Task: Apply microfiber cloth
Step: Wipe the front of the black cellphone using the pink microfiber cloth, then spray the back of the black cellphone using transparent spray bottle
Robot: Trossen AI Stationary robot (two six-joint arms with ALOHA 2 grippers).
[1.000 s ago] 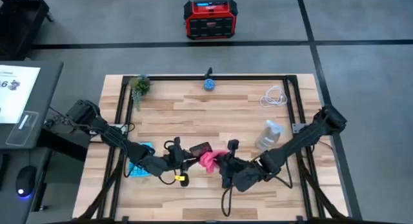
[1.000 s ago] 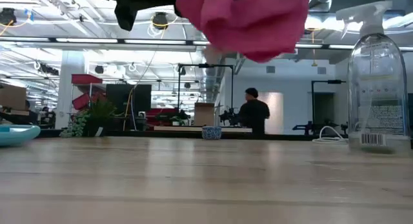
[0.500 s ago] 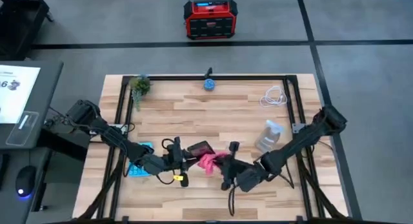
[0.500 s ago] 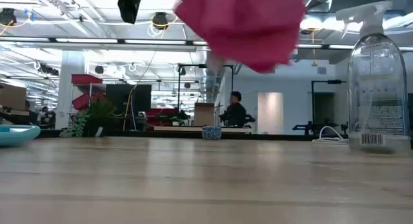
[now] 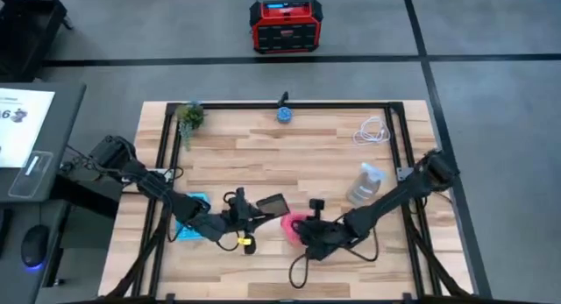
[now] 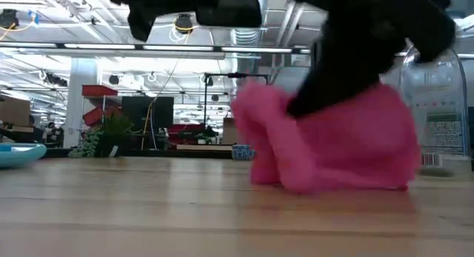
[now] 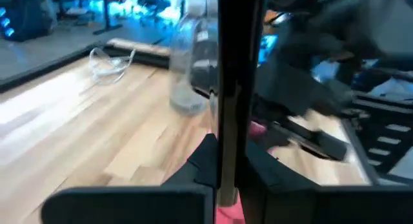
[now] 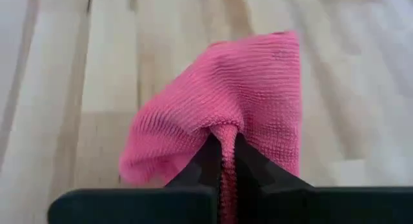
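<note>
High view: soft pink cloth [image 5: 293,225] sits on wooden table [image 5: 289,155], near edge, middle. Right gripper [image 5: 308,234] is right on it; black flat phone [image 5: 272,203] hangs just left, in left gripper [image 5: 252,211].

Low view: cloth bottom touches table, bunched.

Left wrist view: fingers shut on phone edge.

Right wrist view: fingers [image 8: 213,161] pinch cloth fold tight. Phone lies left of cloth, close.
</note>
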